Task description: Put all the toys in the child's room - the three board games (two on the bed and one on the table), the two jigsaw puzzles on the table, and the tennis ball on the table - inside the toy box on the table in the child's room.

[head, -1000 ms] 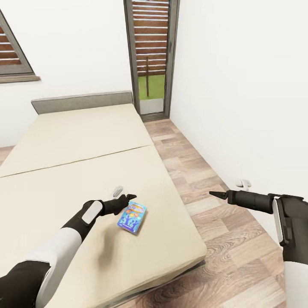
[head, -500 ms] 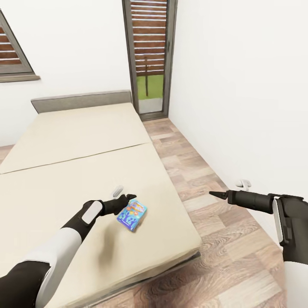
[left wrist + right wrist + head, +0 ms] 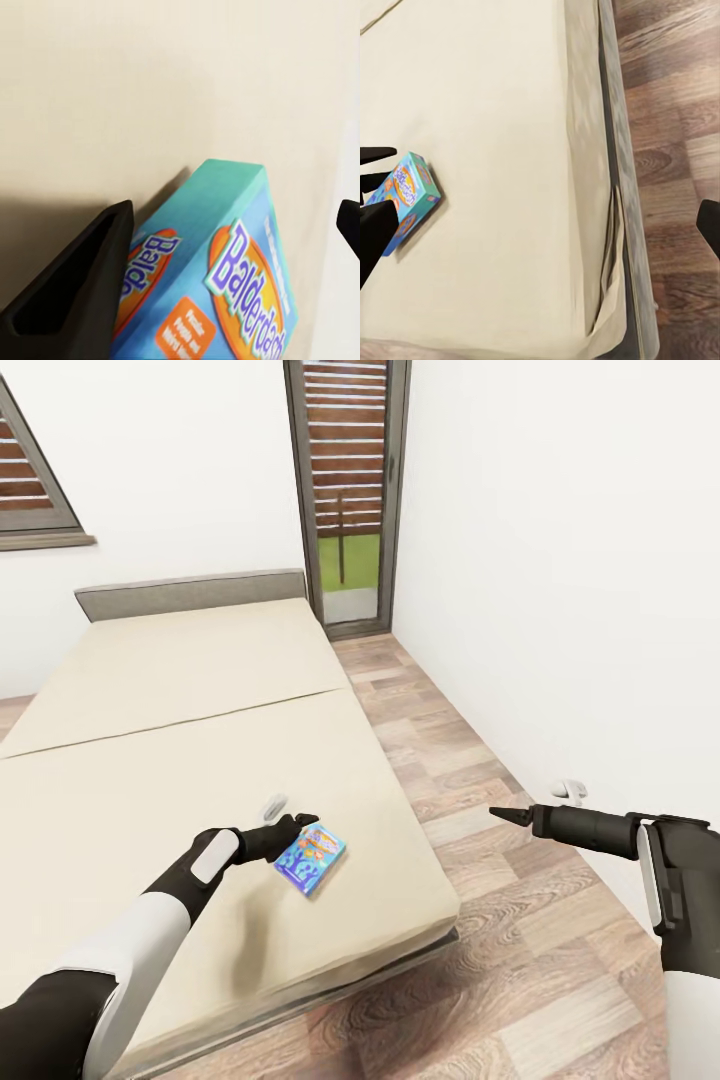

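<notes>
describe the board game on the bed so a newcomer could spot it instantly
Start at the large beige bed with the grey headboard. Near its foot-end right edge, at the left gripper, is a small flat blue cartoon-printed box lettered "Balderdash", the one colourful item on the plain mattress.

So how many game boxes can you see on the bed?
1. The blue board game sits tilted near the foot of the bed, at the left gripper. It is not held there; the fingers are open. Another could be outside the picture.
</notes>
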You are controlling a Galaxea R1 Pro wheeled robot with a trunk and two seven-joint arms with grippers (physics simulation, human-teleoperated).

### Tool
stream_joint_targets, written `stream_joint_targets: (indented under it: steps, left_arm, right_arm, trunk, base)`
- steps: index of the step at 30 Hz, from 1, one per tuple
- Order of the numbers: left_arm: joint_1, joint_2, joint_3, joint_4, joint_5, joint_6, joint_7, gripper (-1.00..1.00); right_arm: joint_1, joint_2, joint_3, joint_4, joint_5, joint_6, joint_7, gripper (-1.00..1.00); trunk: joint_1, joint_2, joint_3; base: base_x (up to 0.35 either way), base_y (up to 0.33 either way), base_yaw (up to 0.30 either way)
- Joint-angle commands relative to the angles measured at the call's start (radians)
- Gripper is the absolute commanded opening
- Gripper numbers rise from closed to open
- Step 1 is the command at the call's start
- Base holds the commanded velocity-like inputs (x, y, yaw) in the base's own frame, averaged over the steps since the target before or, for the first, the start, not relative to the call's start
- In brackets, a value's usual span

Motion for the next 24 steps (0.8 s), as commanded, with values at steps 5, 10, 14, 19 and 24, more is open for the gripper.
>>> stream_joint_targets:
  steps: [5, 10, 14, 19, 24]
  left_arm:
    - [0.000, 0.002, -0.004, 0.000, -0.004, 0.001, -0.002, 1.00]
    - [0.000, 0.002, -0.004, 0.000, -0.004, 0.001, -0.002, 1.00]
    - [0.000, 0.002, -0.003, 0.000, -0.004, 0.001, -0.002, 1.00]
    - [0.002, 0.003, -0.002, 0.000, -0.004, -0.001, -0.002, 1.00]
    - [0.006, 0.005, -0.001, 0.000, -0.004, -0.001, -0.002, 1.00]
  right_arm:
    - [-0.001, 0.000, -0.001, -0.001, 0.010, 0.005, 0.010, 1.00]
    - [-0.001, 0.000, -0.001, -0.001, 0.009, 0.005, 0.010, 1.00]
    - [-0.001, 0.000, -0.001, -0.001, 0.009, 0.005, 0.010, 1.00]
    - [-0.001, 0.000, -0.001, -0.001, 0.009, 0.005, 0.010, 1.00]
    - [-0.001, 0.000, -0.001, -0.001, 0.009, 0.005, 0.010, 1.00]
  trunk:
    - [0.000, 0.000, -0.001]
    - [0.000, 0.000, -0.001]
    - [0.000, 0.000, -0.001]
    - [0.000, 0.000, -0.001]
    - [0.000, 0.000, -0.001]
  base:
    - [-0.015, -0.006, 0.000]
    - [-0.007, -0.003, 0.000]
    - [-0.003, -0.001, 0.000]
    - [-0.002, -0.001, 0.000]
    - [-0.015, -0.015, 0.000]
